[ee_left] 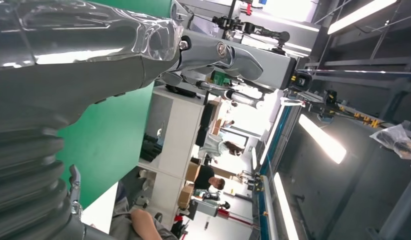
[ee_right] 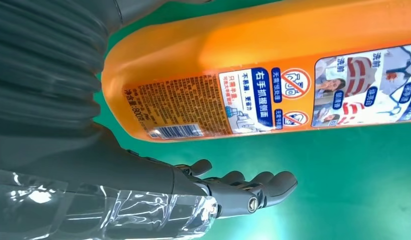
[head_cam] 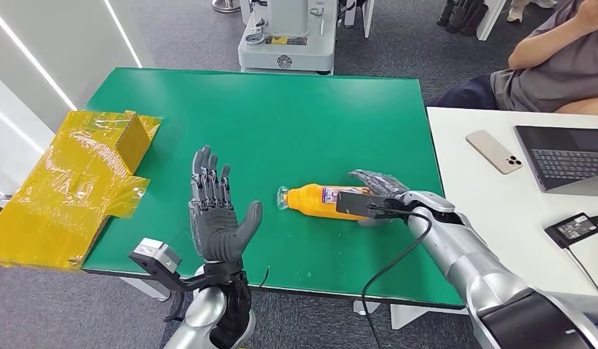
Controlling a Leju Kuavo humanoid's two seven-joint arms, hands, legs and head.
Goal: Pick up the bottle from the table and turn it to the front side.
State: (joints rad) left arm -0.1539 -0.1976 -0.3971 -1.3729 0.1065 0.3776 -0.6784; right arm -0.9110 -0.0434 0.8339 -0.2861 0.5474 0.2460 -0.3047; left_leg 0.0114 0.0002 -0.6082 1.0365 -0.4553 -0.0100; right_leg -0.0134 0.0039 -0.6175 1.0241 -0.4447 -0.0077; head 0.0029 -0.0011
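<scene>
While my right hand (head_cam: 376, 190) lies spread beside the bottle (head_cam: 321, 201) at three o'clock, ungripped, I'm approaching; closing comes next. Left hand (head_cam: 217, 216) open, empty.

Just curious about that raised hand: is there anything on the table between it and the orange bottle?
No. In the head view, only bare green table lies between the left hand and the orange bottle.

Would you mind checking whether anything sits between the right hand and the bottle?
Nothing visible does. The right hand is already at the bottle, which lies on its side on the green table; only bare tabletop shows between its fingers and the bottle.
</scene>
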